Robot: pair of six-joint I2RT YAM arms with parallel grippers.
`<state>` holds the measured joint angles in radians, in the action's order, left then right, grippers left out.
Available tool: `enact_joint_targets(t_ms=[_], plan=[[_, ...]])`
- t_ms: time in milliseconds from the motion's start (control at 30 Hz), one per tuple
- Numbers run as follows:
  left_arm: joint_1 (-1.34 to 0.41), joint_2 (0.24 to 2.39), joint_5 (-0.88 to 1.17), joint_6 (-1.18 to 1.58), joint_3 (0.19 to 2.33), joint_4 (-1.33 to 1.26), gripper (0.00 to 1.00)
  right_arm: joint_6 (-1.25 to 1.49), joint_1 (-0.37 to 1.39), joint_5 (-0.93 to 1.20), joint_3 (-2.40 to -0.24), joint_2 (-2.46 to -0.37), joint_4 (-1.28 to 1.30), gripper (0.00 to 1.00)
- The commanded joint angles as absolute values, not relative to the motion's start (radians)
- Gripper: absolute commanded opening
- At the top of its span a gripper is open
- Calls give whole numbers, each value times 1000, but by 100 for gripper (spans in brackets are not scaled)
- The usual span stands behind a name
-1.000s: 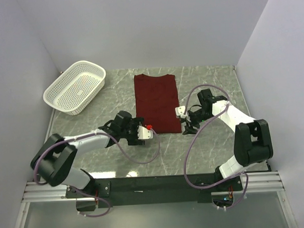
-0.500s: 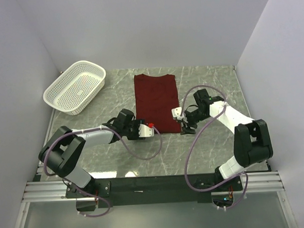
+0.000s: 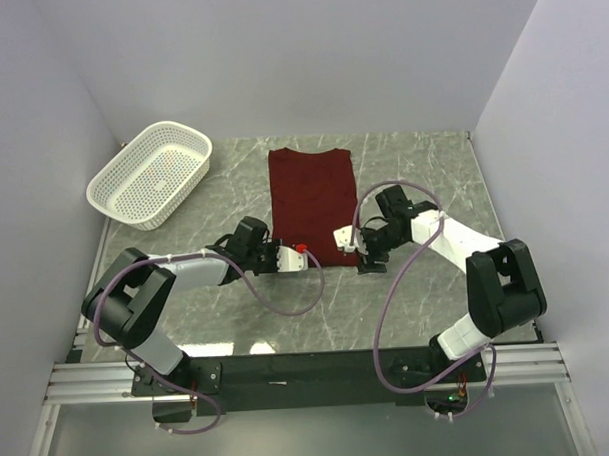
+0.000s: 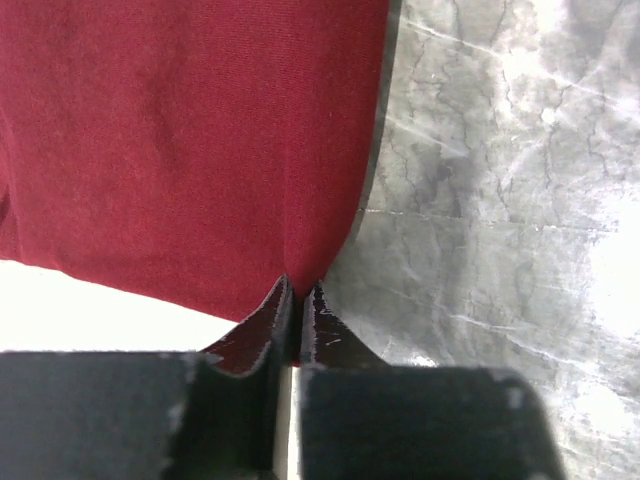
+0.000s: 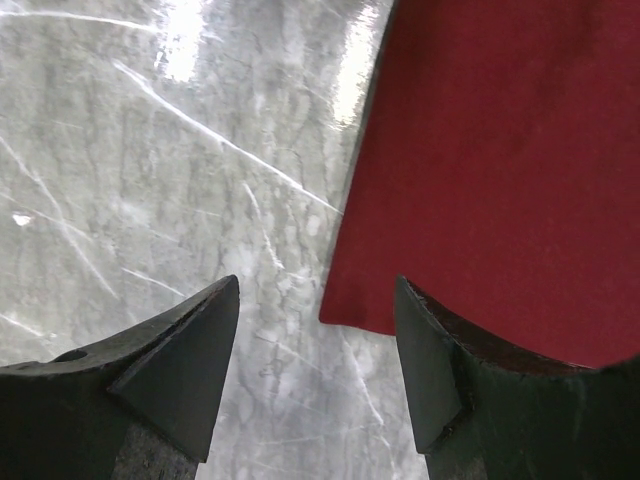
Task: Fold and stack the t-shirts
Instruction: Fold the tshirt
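The shirt (image 3: 314,203) lies flat on the counter (image 3: 423,174) as a long narrow rectangle. Its long axis runs straight away from the arm bases, with the neck end far and the hem end near. The basket (image 3: 153,173) stands well off its far left corner. Both arms reach to the shirt's near edge, one at each corner, so neither is clearly the nearer. The left fingers (image 4: 262,335) are clenched at the near left corner. In the left wrist view their tips meet just where the cloth's corner ends, and they seem to be grasping it, though only a little cloth can be between them. The right fingers (image 5: 185,360) are spread apart and straddle the near right corner. One finger is over bare counter beside the shirt, the other over the cloth, and the corner's point sits in the gap. Nothing is gripped on that side. From both pairs of fingers the whole length of the shirt stretches ahead, away from the bases. A fold would therefore likely carry the near edge forward along that axis toward the neck. For that, the right side probably has to close on its corner first, or the hem would rise unevenly.
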<state>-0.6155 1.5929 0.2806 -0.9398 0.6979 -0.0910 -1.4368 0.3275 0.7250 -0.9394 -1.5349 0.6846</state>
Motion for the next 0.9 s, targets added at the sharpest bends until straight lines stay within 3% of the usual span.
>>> enact_joint_targets(t_ms=[0,867], plan=[[-611,1595,281,-946,696,-115,1,-1442,330,706,-923,-1490,652,70],[-612,1537,321,-934,693,-91,1,-1299,433,474,-928,-1637,494,61]])
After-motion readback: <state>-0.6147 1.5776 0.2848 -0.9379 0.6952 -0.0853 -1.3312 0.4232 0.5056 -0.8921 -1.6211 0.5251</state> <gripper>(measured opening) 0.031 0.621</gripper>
